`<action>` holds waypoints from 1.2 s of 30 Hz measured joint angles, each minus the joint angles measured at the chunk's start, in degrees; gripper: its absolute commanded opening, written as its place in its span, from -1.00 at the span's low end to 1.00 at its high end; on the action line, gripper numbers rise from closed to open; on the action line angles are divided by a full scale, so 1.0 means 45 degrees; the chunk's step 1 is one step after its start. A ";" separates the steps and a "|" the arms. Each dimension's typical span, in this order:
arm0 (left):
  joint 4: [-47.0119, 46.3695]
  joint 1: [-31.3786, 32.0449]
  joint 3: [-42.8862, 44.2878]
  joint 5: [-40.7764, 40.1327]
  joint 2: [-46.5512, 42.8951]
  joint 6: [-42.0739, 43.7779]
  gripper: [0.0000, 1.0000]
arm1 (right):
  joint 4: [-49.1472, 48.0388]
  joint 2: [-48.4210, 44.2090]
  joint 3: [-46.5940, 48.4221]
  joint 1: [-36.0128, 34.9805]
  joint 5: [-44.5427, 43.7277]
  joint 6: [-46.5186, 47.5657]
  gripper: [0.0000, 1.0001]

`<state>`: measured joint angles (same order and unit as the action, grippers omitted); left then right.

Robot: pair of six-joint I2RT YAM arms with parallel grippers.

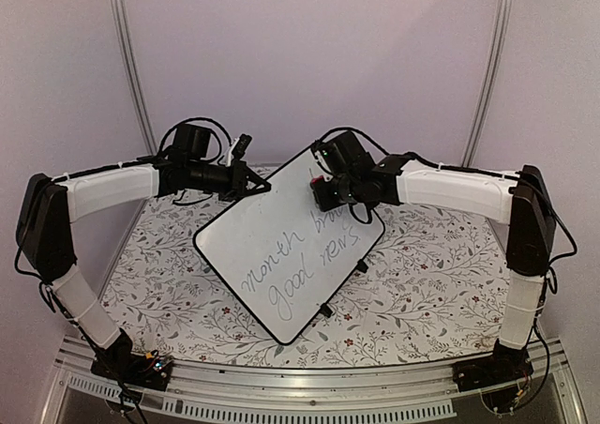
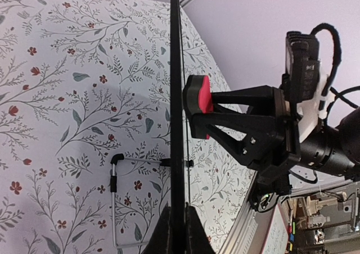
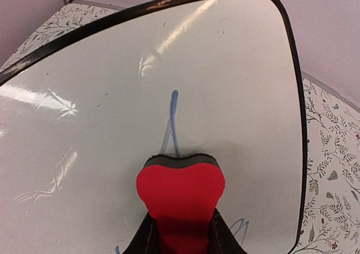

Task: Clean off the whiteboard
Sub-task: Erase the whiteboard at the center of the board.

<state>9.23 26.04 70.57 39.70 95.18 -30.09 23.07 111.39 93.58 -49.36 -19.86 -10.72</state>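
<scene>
Floral cloth (image 1: pixel 422 283), white with grey twigs and small red flowers, covers the table behind the silver aluminium rail (image 1: pixel 309 386) where both arm bases are bolted. Beyond the rail, in the middle of the cloth, sits the large glossy white rectangular whiteboard (image 1: pixel 281 213) with a thin black frame, turned so that one corner points to the rail. Grey handwriting (image 1: pixel 295 269) on it reads "month b…" and below "good news"; the end of the upper line is hidden under the right arm. Two small black feet (image 1: pixel 325 309) stick out at the lower right edge of the whiteboard.

At the far left edge of the whiteboard the left gripper (image 1: pixel 258 187) is clenched on the frame. The left wrist view shows the whiteboard edge-on as a black line between the two fingers (image 2: pixel 194 237). It also shows a thin metal wire stand (image 2: pixel 114 198) on the back side, which the top view does not show.

On the far part of the whiteboard's face the right gripper (image 1: pixel 323 194) grasps a red heart-shaped eraser (image 3: pixel 180 189) with dark grey felt, and the felt touches the surface. The right wrist view shows blue pen strokes (image 3: pixel 173 119) just beyond the eraser; they cannot be read. Behind the whiteboard stands a plain pale lilac wall (image 1: pixel 309 49).
</scene>
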 measured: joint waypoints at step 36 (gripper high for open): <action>-0.0078 0.0000 0.0000 0.0291 0.0000 0.0112 -1.00 | 0.0889 0.0563 0.1982 0.0675 0.0597 0.0209 -1.00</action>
<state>8.88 26.04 70.57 41.01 95.18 -29.58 27.07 113.93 102.50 -46.33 -17.17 -9.78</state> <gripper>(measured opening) 0.034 0.228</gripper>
